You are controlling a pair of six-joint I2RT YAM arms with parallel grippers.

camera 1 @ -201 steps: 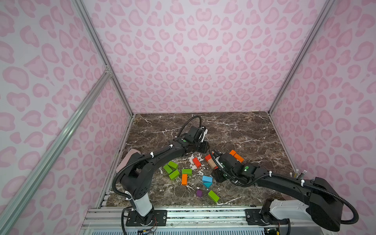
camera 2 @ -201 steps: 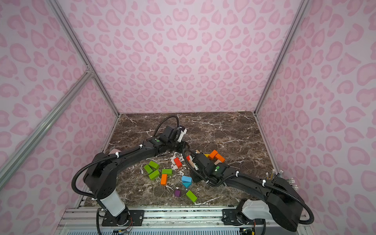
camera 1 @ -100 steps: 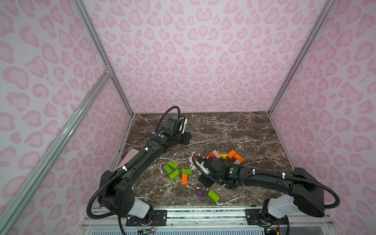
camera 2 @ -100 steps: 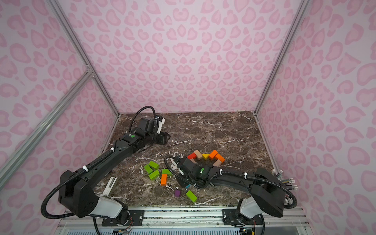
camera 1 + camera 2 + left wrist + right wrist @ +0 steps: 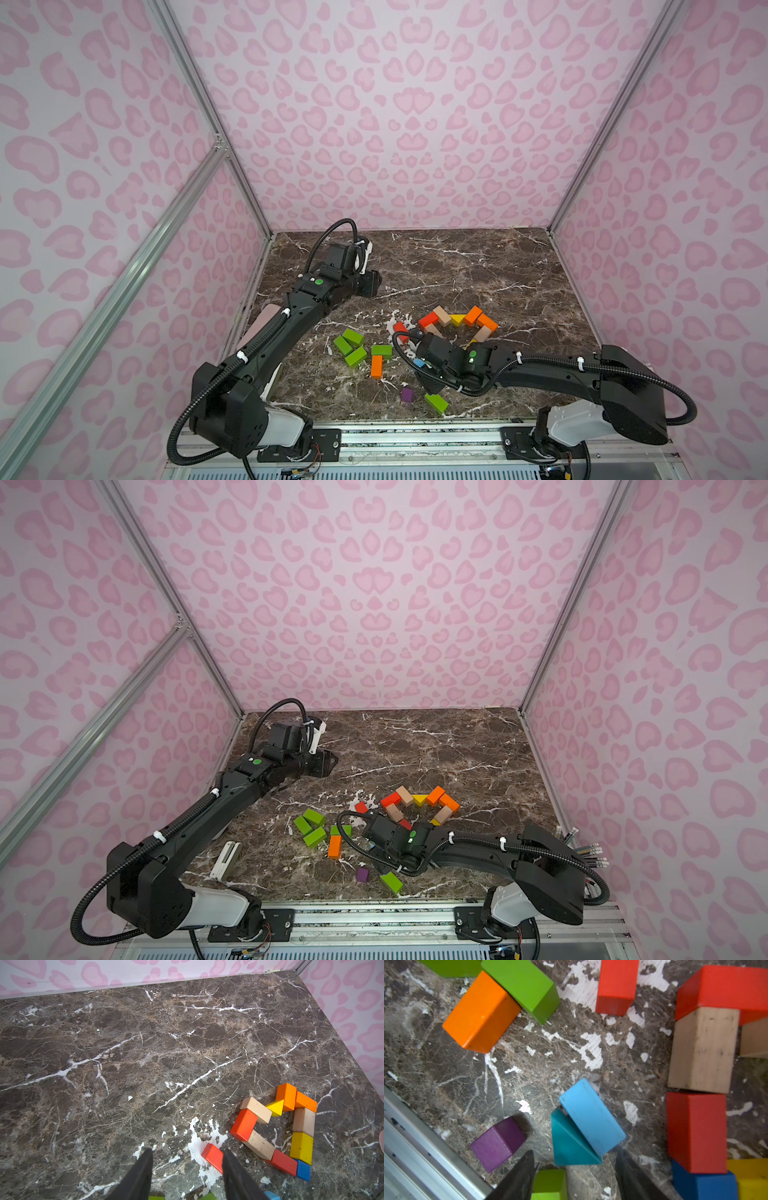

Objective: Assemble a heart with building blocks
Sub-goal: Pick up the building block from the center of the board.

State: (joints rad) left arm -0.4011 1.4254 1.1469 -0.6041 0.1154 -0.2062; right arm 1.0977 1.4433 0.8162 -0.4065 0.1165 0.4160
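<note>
1. My left gripper has its jaws parted with nothing between them. It is raised above the surface, left of centre toward the back, well apart from the blocks.
2. My right gripper is also parted and empty. Its tips are just beside the light blue brick, which leans on the teal prism.
3. The block ring lies right of centre, its pieces touching.
4. Loose: a red brick just left of the ring, green bricks and an orange brick further left. A purple cube and a lone green brick lie at the near edge.
</note>
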